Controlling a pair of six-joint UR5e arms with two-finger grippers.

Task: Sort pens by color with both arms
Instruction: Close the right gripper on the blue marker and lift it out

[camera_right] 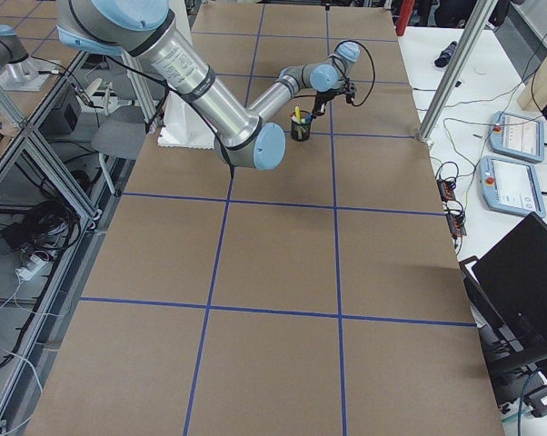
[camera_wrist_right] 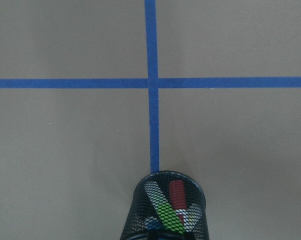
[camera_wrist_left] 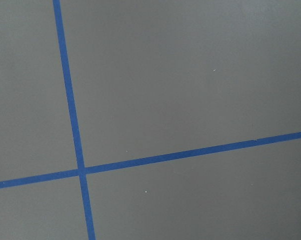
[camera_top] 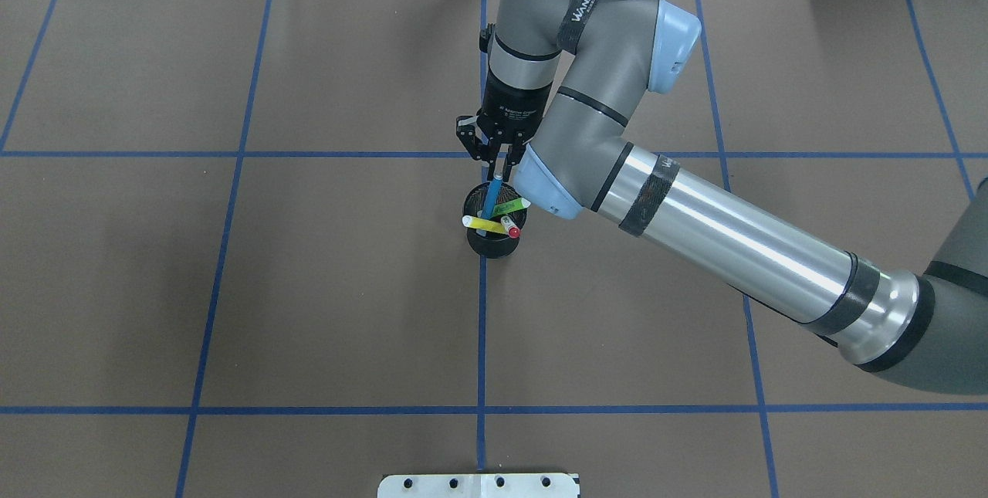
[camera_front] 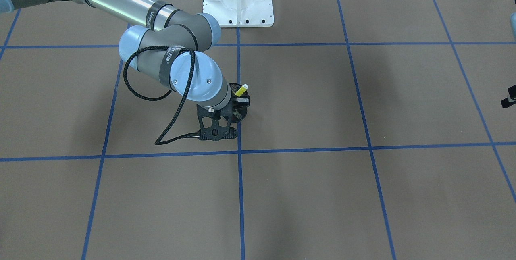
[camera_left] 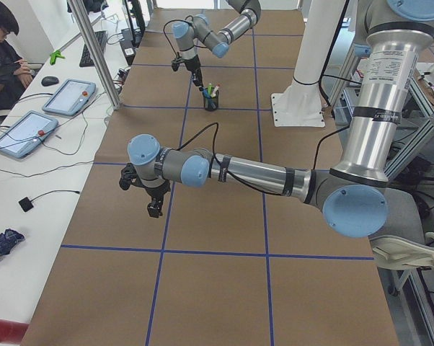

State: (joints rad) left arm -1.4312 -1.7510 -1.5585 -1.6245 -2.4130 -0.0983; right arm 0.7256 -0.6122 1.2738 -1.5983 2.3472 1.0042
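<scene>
In the overhead view a black mesh cup (camera_top: 494, 245) stands mid-table (camera_top: 309, 289) on a blue tape line and holds all four pens. The blue pen (camera_top: 491, 201) leans toward 12 o'clock, the green pen (camera_top: 511, 207) toward 2, the yellow pen (camera_top: 485, 226) toward 8, and the red-capped marker (camera_top: 507, 227) toward 4. The right gripper (camera_top: 498, 167) hangs at the cup's 12 o'clock, its fingers drawn together on the blue pen's upper end. The left gripper (camera_left: 154, 207) hovers over bare paper well apart from the cup, at its 7 o'clock in the left side view; I cannot tell whether its fingers are apart or together.
</scene>
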